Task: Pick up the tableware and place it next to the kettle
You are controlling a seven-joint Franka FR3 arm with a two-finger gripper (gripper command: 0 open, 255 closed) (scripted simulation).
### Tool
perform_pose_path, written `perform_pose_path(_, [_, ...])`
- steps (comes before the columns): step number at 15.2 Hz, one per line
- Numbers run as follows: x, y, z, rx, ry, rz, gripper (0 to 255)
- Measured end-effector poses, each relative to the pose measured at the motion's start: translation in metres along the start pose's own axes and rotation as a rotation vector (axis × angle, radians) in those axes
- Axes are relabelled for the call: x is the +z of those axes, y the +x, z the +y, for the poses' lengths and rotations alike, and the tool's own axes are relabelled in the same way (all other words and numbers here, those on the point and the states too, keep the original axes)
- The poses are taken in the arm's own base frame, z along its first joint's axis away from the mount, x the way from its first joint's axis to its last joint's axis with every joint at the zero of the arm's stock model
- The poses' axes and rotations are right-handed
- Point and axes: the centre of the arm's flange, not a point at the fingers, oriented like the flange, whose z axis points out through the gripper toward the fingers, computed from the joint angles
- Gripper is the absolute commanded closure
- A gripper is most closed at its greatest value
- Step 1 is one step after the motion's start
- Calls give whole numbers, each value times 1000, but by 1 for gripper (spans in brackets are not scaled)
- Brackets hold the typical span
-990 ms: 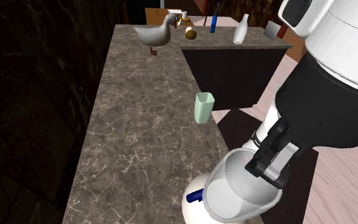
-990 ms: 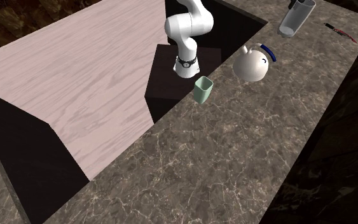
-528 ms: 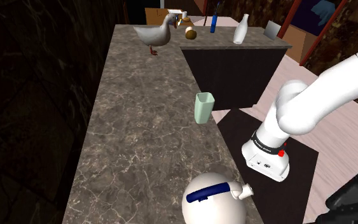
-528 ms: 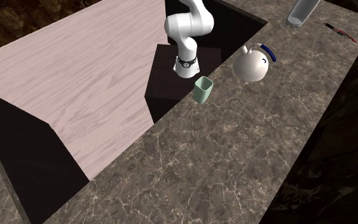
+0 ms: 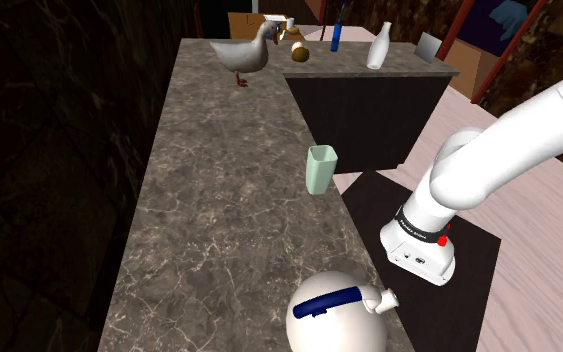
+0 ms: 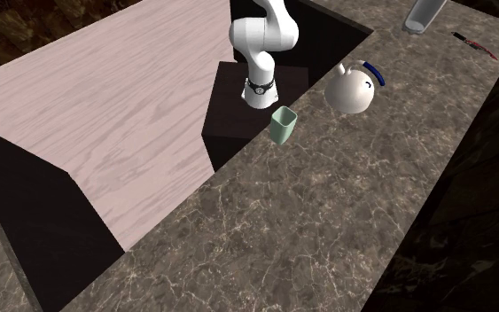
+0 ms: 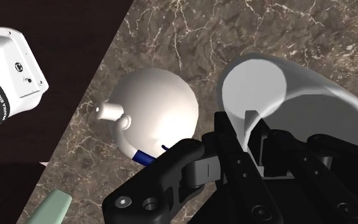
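The claw (image 7: 257, 137) is clenched on a cloudy, see-through glass (image 7: 327, 105). In the wrist view its black fingers pinch the glass's wall, and the fingertips are veiled by that wall and hard to make out. One round end of the glass faces the camera (mouth or base, it is hard to say), and its far side is cut off by the picture's edge. Just beside it, past the claw's dark linkage, sits the white kettle (image 7: 155, 105). Its short spout points toward the arm (image 7: 6, 63), and its blue handle is mostly hidden behind the claw. A sliver of the pale green cup (image 7: 49, 207) pokes in at a corner.

In the second exterior view only the glass's lower part (image 6: 421, 12) is in frame, at the top edge, near the kettle (image 6: 354, 89) on the side away from the green cup (image 6: 283, 124). Whether it touches the marbled surface (image 6: 327, 204) cannot be told. A thin dark-and-red object (image 6: 473, 44) lies nearby, too small to name.

In the shoulder view the kettle (image 5: 337, 318) is cut off at the bottom edge, and a goose figure (image 5: 244, 55) stands at the surface's far end.
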Motion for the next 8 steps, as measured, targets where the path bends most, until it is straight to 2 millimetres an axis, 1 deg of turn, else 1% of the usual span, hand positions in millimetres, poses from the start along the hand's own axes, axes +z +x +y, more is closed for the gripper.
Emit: perform_pose_path(8, [41,-2,-3,1,0,0,255])
